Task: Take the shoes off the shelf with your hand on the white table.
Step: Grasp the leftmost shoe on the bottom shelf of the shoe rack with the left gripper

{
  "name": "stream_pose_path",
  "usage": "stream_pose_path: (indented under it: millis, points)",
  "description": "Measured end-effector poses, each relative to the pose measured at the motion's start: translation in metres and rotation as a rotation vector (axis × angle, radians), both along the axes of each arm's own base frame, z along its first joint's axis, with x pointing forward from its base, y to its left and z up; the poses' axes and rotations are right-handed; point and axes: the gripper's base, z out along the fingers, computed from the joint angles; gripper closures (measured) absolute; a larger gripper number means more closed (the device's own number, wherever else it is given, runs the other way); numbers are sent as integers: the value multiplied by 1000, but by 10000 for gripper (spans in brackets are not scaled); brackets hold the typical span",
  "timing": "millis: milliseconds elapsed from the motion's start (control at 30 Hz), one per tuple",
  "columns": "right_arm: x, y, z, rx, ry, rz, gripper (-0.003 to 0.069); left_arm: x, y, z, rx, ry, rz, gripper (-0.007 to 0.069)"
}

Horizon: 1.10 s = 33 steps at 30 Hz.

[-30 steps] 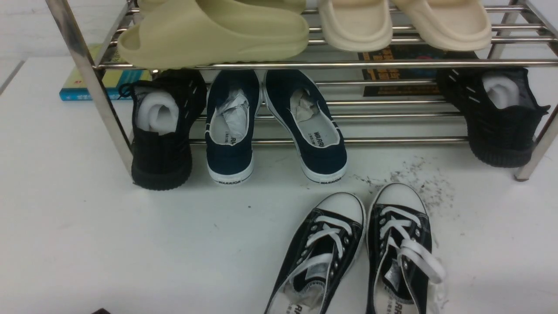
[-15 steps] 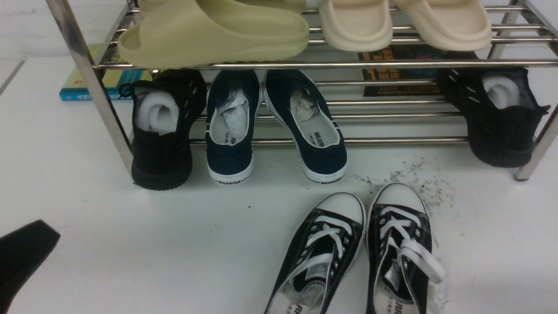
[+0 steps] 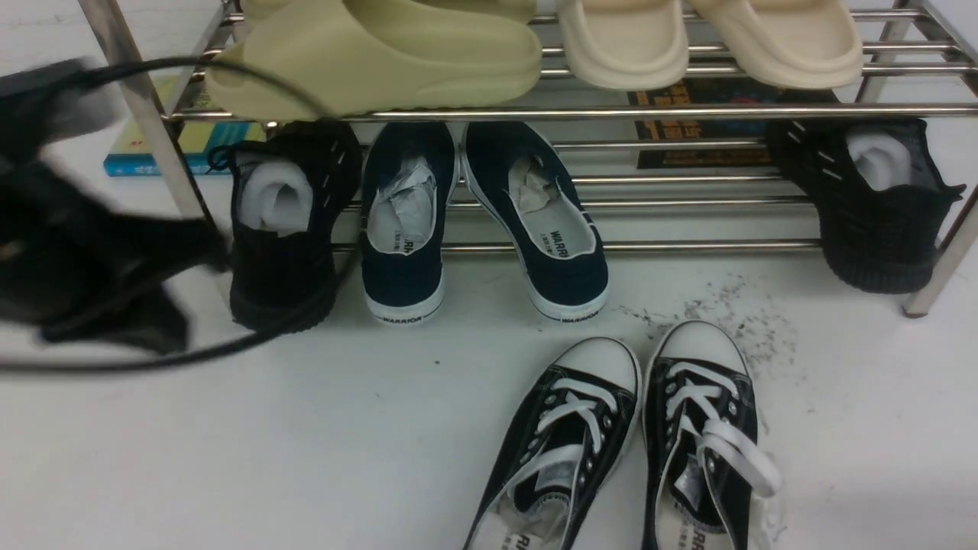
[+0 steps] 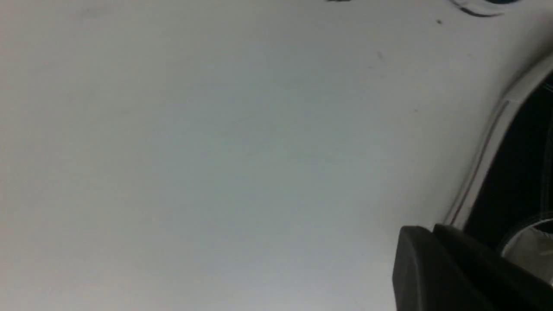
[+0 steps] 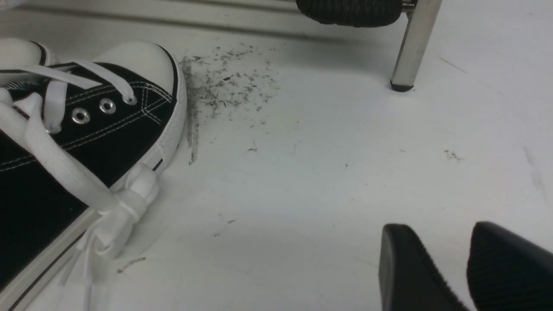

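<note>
Front view: the shoes [image 3: 403, 229] sit on the lower tier of the shelf [image 3: 535, 113], between the two black knit sneakers [image 3: 286, 229] and nearer the one on the robot's left. Both navy slip-ons have their heels toward the robot and their toes pointing away under the upper tier, where pale slides [image 3: 374, 57] rest. The left shoe's long axis runs almost straight front to back. The right one is skewed, with its heel swung toward the robot's right, so the toes lie close together and the heels spread apart. Both heels hang past the front bar, low over the white table [image 3: 267, 443]; I cannot tell whether they touch it. The lace-up sneakers [image 3: 626, 443] stand on the table in front, toes toward the shelf.

In the left wrist view, the left gripper [image 4: 432, 250] has its fingers nearly closed with nothing visible between them. In the front view it is a motion-blurred black mass by the shelf's left leg, with a cable [image 3: 290, 321] looping past the left knit sneaker.

The right gripper [image 5: 449, 242] hangs over bare table, fingers slightly apart and empty.
</note>
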Motion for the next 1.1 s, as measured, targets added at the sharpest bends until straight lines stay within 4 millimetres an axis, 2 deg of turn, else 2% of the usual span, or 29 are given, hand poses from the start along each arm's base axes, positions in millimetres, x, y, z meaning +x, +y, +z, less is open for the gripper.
stream_pose_path:
  millis: [33,67,167,233,267,300,367,467,600,800,1100]
  points:
    - [0,0,0,0,0,0,419,6,-7,0,6,6,-25,559]
    - [0,0,0,0,0,0,419,24,-26,-2,30,16,-70,546]
    - [0,0,0,0,0,0,419,44,-52,-6,61,19,-108,524]
    - [0,0,0,0,0,0,419,69,-78,-12,108,10,-120,481]
    - [0,0,0,0,0,0,419,72,-83,-13,114,9,-127,473]
    - [0,0,0,0,0,0,419,85,-97,-18,140,9,-137,435]
    - [0,0,0,0,0,0,419,99,-111,-23,147,10,-137,381]
    - [0,0,0,0,0,0,419,117,-122,-33,146,13,-103,307]
    - [0,0,0,0,0,0,419,131,-126,-44,153,-22,-32,260]
    - [0,0,0,0,0,0,419,142,-127,-50,159,-81,23,251]
    - [0,0,0,0,0,0,419,159,-137,-81,149,-78,43,249]
